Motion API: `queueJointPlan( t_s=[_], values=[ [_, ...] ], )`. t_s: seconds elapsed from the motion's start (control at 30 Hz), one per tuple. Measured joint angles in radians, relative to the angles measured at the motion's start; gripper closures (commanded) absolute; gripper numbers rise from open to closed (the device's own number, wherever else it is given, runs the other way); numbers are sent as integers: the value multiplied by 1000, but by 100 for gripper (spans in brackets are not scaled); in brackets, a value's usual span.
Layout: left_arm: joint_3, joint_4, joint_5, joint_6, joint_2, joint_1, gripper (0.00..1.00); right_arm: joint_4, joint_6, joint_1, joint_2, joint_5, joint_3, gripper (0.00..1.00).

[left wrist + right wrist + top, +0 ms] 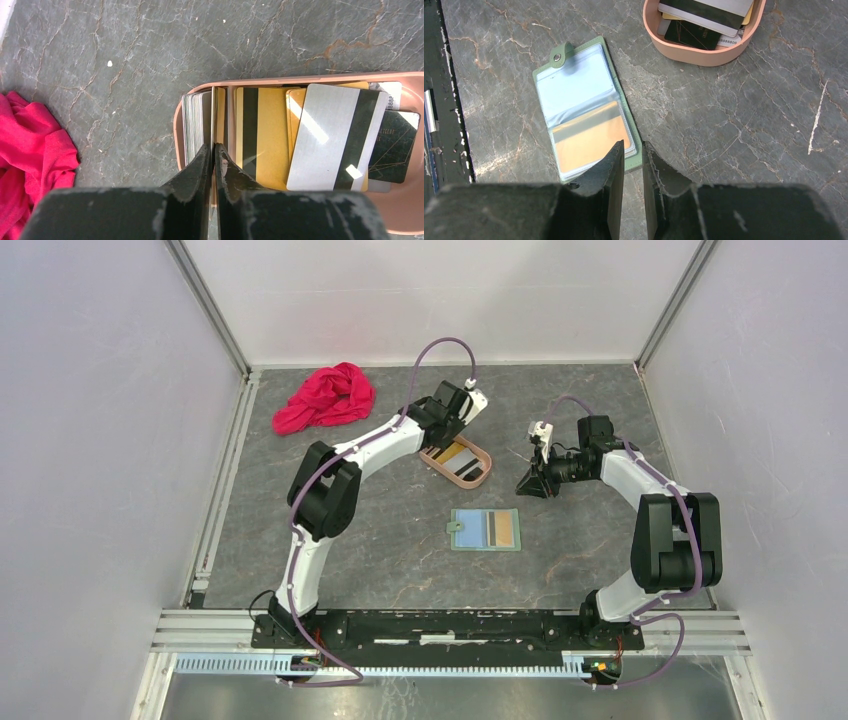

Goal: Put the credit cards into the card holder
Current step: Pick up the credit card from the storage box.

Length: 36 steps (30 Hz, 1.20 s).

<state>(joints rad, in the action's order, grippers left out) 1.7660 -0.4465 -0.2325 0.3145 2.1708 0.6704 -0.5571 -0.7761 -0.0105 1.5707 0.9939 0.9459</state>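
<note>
Left hand (214, 150) pinches an upright card (214, 115) in the tray (300, 78); right hand (633, 150) hangs barely open, empty, near the holder (574, 85).

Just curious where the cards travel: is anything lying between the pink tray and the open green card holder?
No. The top view shows only bare tabletop between the tray and the card holder; the right wrist view agrees.

Grey marbled tabletop (400, 570) carrying three things.
A pinkish-tan oval tray (300, 76) sits under the left gripper's (214, 147) jaws, with a crumpled red cloth (30, 160) off to their left. The open sage-green card holder (574, 95) lies just ahead and left of the right gripper's (633, 145) jaws.
</note>
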Motion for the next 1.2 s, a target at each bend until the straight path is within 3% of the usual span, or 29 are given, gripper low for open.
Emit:
queueJointPlan(
  t_s=[0.23,0.77,1.2],
  values=[
    [-4,1,26,0,-1,-4,98,-2,-4,0,0,0,0,75],
    [-68,34,84,0,-56,-8,98,-6,-11,0,0,0,0,75],
    [-177,170,202,-44,-219,-8,98,-17,-18,0,0,7,2,75]
  ],
)
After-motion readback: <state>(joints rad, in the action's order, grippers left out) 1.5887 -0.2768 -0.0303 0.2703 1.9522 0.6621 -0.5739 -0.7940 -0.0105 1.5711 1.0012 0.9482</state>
